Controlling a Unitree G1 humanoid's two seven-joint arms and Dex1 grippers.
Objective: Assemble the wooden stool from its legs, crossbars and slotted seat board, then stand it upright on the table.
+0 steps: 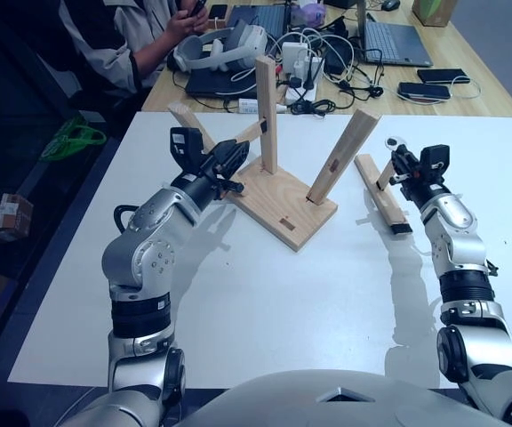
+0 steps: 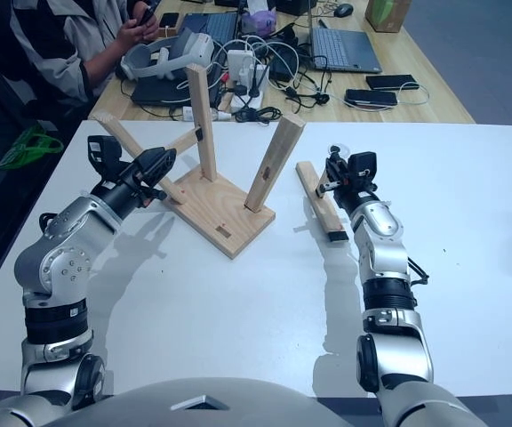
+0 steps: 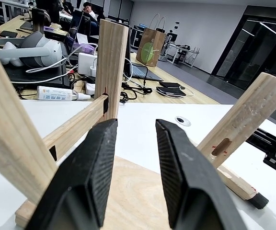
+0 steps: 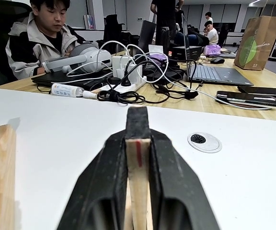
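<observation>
Right gripper (image 4: 138, 139) clamps crossbar (image 4: 138, 191) | left gripper (image 3: 135, 125) spread over seat board (image 3: 128, 191)

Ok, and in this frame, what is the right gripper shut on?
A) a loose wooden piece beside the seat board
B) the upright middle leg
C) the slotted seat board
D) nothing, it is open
A: in the right wrist view the right gripper is clamped on both sides of a wooden piece, which the head views show lying apart from the seat board, on its right.
</observation>
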